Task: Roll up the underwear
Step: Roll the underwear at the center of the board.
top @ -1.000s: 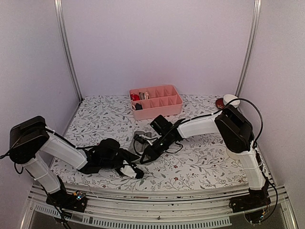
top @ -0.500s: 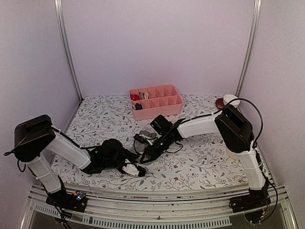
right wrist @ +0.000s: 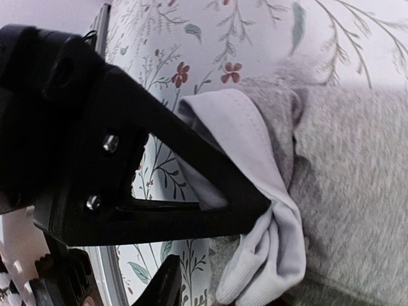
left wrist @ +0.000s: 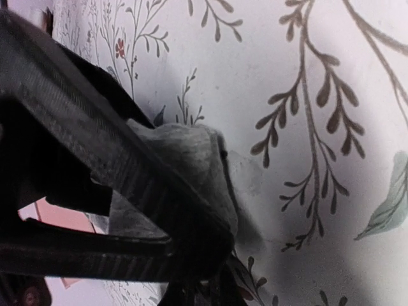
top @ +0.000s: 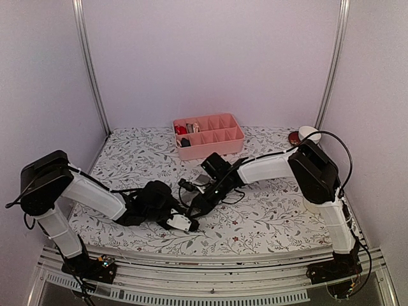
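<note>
Left arm: low along the near edge of the table [top: 274, 220], reaching right; left gripper [top: 189, 225] clamped tight on a grey fold of the underwear [right wrist: 344, 159].
Right arm: stretched left, wrist low; right gripper [top: 193, 206] has its jaws slightly parted, with the pale waistband [right wrist: 255, 153] bunched at one fingertip (no pinch visible).
Underwear: one garment made out, lying between the grippers.
Pink tray [top: 213, 148]: one, behind.
</note>
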Available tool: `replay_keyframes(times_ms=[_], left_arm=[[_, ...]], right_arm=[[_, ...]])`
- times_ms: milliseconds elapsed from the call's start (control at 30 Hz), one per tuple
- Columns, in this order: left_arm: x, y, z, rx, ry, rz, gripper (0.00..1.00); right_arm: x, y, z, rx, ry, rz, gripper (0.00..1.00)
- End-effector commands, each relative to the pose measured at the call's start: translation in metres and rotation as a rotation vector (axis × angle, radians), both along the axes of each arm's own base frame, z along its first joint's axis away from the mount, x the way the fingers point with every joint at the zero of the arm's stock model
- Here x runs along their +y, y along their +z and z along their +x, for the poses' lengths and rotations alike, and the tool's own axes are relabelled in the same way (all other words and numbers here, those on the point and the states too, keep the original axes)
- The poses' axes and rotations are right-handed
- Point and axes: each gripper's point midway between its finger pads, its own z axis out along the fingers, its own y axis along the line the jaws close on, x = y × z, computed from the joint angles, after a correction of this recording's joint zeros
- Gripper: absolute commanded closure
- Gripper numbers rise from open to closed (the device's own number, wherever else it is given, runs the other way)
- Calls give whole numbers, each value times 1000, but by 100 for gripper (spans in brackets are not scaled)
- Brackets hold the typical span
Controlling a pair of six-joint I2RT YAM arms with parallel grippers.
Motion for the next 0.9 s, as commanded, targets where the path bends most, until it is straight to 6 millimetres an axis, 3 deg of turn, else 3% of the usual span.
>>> replay_keyframes(times_ms=[0,100,233,433,500,567,667,767,867], left_arm=[[41,-48,-46,280,19,203,100],[37,-42,-53,359,27,192,100],[33,-33,-60,475,47,182,100],[19,-11,-63,647,64,142,100],[16,-5,-66,713,69,138,100],[13,-1,-66,784,80,139,100],[7,6,-67,899,96,137,100],[3,9,-66,998,119,143,100],[-1,10,-66,1073,138,145,100]], right_arm=[[-15,21,6,-145,-20,-25,60],[-25,43,9,-234,-42,-18,50],[-50,66,18,-377,-119,-67,46],[-97,118,38,-849,-351,-202,39],[-104,146,31,-1028,-415,-189,37],[-105,175,14,-1199,-438,-136,35],[-99,201,-20,-1417,-390,-45,32],[-87,210,-50,-1531,-330,37,32],[-69,196,-74,-1601,-200,57,31]])
